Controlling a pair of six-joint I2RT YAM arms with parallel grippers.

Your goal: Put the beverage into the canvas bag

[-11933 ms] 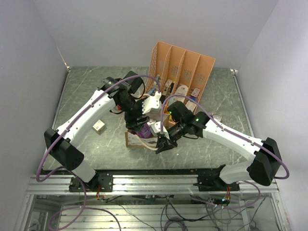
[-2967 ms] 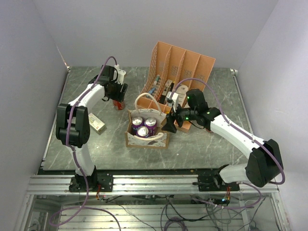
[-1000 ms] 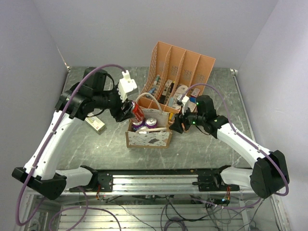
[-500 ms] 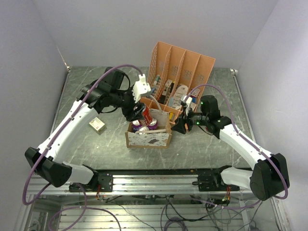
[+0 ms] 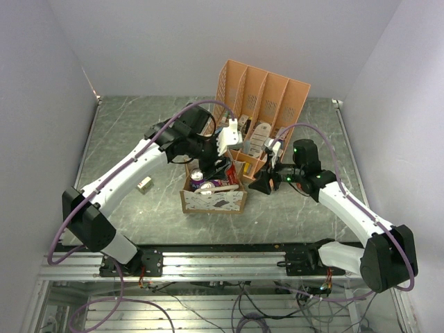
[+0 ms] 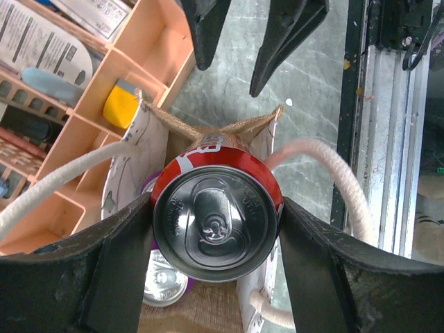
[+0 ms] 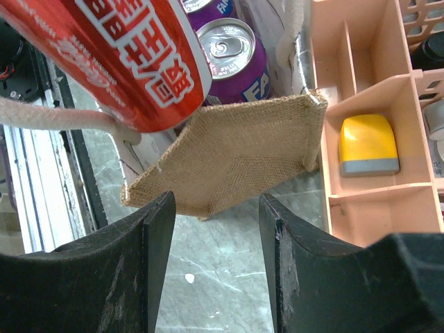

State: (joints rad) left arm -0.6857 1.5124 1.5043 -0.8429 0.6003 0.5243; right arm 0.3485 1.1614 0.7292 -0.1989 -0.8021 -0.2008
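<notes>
Going from the near edge of the table point(image 5: 125, 132) outward, first up is the canvas bag point(image 5: 211, 201), with its whitish, dark-marked panel facing the arm bases. A small tan box point(image 5: 144, 184) sits off to the bag's left, well apart from it.

Inside the bag you can see purple cans point(image 7: 229, 48) standing with their silver tops up. The left gripper point(image 6: 215, 208) is right over the bag's right end, fingers clamped on either side of the red can point(image 7: 125, 55), so that's the beverage. The can is tilted, with its lower end down at the bag's burlap rim. I honestly can't tell how far in it is, or whether it touches anything in there. One white rope handle point(image 6: 340, 187) loops out beside it.

The right gripper point(image 7: 215, 201) is just beside the bag's right end wall. Its fingers are partly open with nothing in them, and it looks clear of the burlap.

Behind all that is the orange file rack point(image 5: 267, 94), just behind the bag, with a yellow thing point(image 7: 368, 146) in one low compartment.
</notes>
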